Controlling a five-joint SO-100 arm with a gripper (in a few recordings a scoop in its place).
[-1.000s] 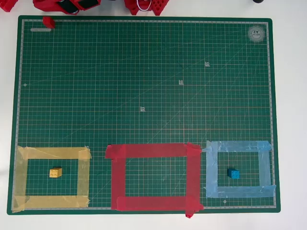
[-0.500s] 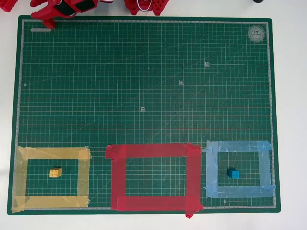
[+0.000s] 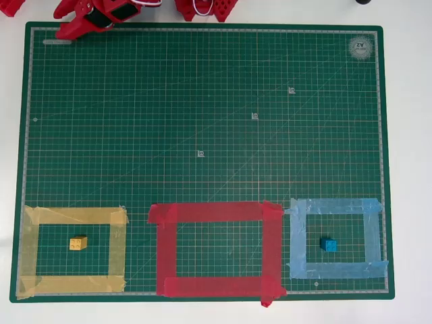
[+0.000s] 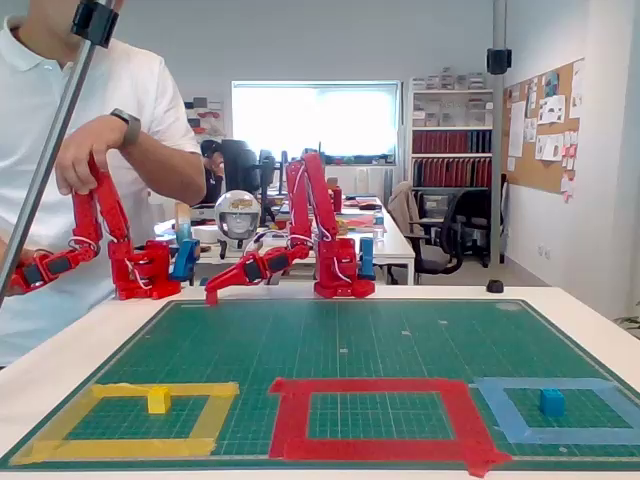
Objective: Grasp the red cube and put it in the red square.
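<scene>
— Where's the red cube?
— I cannot pick it out: nothing at the claw's red tip reads as a separate block in either view.
— And the red square [image 3: 216, 212]?
— At the near edge of the mat [image 3: 202, 101], between the yellow frame [image 3: 74, 216] and the blue frame [image 3: 334, 206]. Its inside shows bare green grid.
— The claw [image 3: 65, 31]?
— In the overhead view it sits over the mat's far left corner, well apart from the red square. In the fixed view the claw [image 4: 213, 293] points down and to the left, low over the mat's far edge.
— Apart or together?
— I cannot tell; the tip is too small and all one red.
— The other cubes?
— A yellow cube [image 3: 78, 243] lies inside the yellow frame and a blue cube [image 3: 329, 245] inside the blue frame.
</scene>
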